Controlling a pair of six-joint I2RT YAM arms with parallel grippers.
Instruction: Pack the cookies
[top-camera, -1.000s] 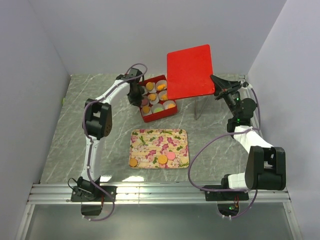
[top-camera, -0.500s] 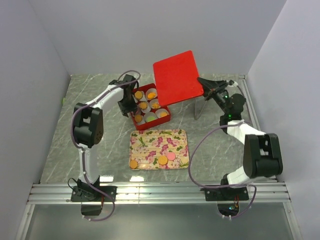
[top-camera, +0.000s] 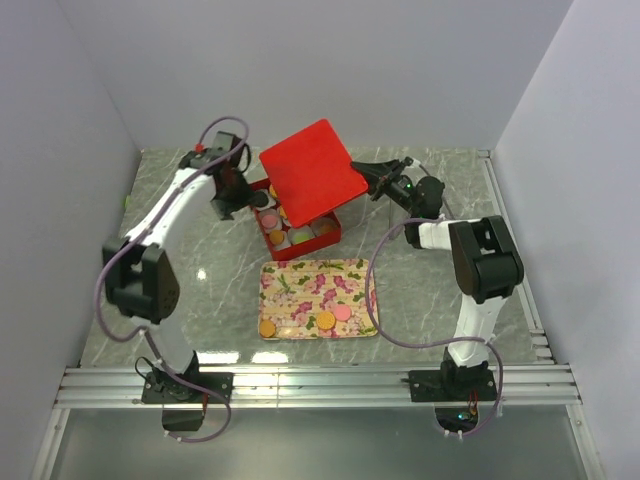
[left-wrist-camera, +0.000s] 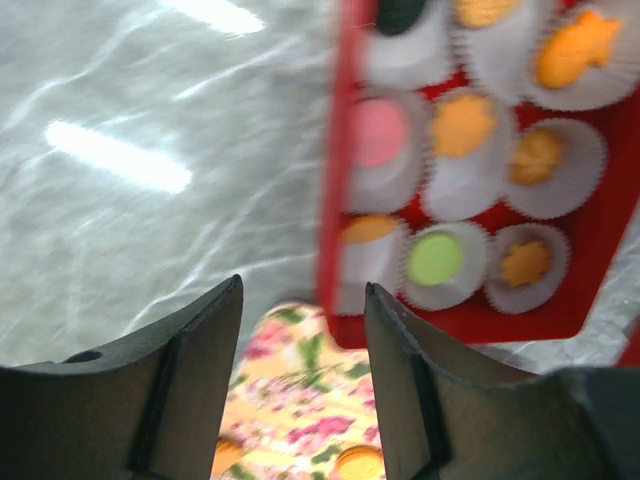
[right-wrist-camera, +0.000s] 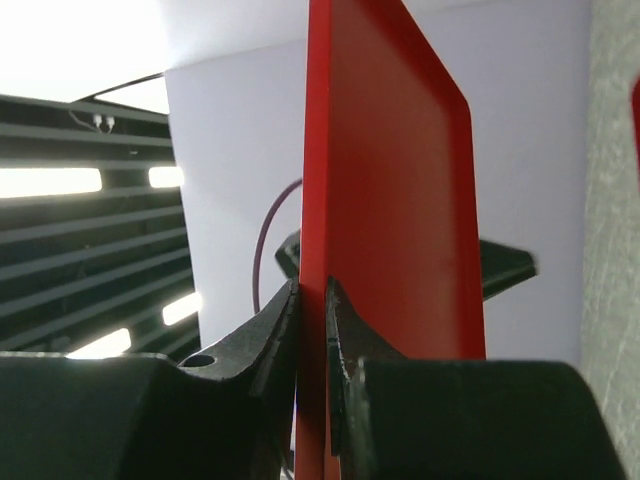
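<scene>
Nearest, on the grey, marble-veined bench (top-camera: 230, 268): a flat rectangular tray (top-camera: 320, 285) with rounded corners, printed all over with pink flowers. Along its near edge, a few loose cookies (top-camera: 325, 319), small smooth round discs in orange, golden-brown and pink.

Just beyond the tray: a shallow, glossy red box (top-camera: 310, 241), packed with pleated white paper cups (left-wrist-camera: 590, 165). More cookies inside the cups, in orange, pink, green and one black.

Beside the box's left wall: the left fingers (left-wrist-camera: 195, 370), dark, matte and wedge-shaped, spread apart and grasping nothing.

Above the box, tilted: a smooth, thin red lid (top-camera: 312, 172) with rounded corners, pinched at one edge between the clenched right fingers (right-wrist-camera: 265, 350).
</scene>
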